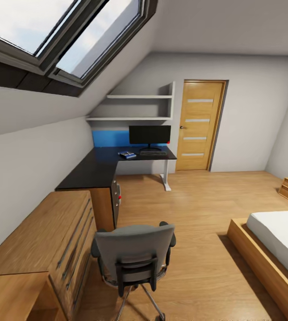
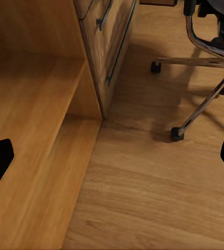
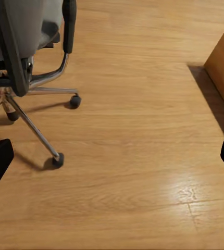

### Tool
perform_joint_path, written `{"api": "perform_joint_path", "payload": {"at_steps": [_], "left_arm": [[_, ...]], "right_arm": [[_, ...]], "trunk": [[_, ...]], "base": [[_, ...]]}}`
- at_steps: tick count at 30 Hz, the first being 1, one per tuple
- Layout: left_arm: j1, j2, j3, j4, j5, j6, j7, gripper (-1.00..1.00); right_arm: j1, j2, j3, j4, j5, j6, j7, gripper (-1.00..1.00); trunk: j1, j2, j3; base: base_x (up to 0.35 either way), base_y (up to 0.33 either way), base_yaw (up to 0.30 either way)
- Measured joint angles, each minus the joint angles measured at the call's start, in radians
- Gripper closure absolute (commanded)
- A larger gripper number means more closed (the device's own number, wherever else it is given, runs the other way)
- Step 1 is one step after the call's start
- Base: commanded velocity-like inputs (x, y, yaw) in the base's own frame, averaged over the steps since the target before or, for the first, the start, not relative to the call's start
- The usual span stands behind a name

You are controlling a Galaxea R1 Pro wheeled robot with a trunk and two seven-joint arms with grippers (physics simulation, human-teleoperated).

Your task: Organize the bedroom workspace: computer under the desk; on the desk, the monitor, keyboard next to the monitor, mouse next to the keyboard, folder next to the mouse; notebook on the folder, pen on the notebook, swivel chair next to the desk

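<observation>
Swivel chair (image 1: pixel 135 256), near, on casters: judged free-rolling, best pushed by its backrest; both grippers (image 2: pixel 112 156) (image 3: pixel 112 156) spread wide, nothing held.

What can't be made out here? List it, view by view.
- Head view: the swivel chair shows its back, which hides the seat and anything lying on it.
- Head view: the small blue item on the desk, beside the keyboard and monitor, is too small to identify.
- Wrist views: the chair's upper part is cut off by the picture edge.
</observation>
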Motion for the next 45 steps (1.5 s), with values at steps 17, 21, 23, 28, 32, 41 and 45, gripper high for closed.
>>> {"api": "perform_joint_path", "payload": {"at_steps": [17,21,23,28,32,41,45], "left_arm": [[0.000,-0.001,0.000,0.000,0.000,0.001,0.000,-1.00],[0.000,-0.001,0.000,0.000,0.000,0.001,0.000,-1.00],[0.000,-0.001,0.000,0.000,0.000,0.001,0.000,-1.00],[0.000,0.000,0.000,0.000,0.001,0.000,0.000,-1.00],[0.000,0.001,0.004,-0.001,0.003,-0.004,0.003,-1.00],[0.000,0.000,0.069,-0.003,0.016,-0.005,0.010,-1.00],[0.000,-0.001,0.077,-0.003,0.016,-0.003,0.005,-1.00]], "right_arm": [[0.000,0.000,0.000,0.002,0.001,0.001,0.000,-1.00],[0.000,0.001,0.000,0.002,0.001,0.001,0.000,-1.00],[0.000,0.001,0.000,0.001,0.001,0.001,0.000,-1.00],[0.000,0.005,0.003,-0.001,0.001,0.000,0.000,-1.00],[0.000,0.007,0.003,-0.001,0.000,0.000,-0.001,-1.00],[0.000,0.006,0.002,-0.002,-0.001,-0.001,-0.002,-1.00],[0.000,0.006,0.002,-0.003,-0.001,-0.002,-0.002,-1.00]], "trunk": [[0.000,0.000,0.000],[0.000,0.000,0.000],[0.000,0.000,0.000],[0.000,0.000,0.000],[0.000,0.000,0.000],[0.000,0.000,-0.001],[0.000,0.000,-0.001]], "base": [[-0.059,0.055,0.000],[-0.021,0.001,0.000],[-0.007,0.000,0.000],[-0.001,0.000,0.011],[0.000,0.000,0.177],[0.000,0.000,0.200],[0.000,0.000,0.030]]}}
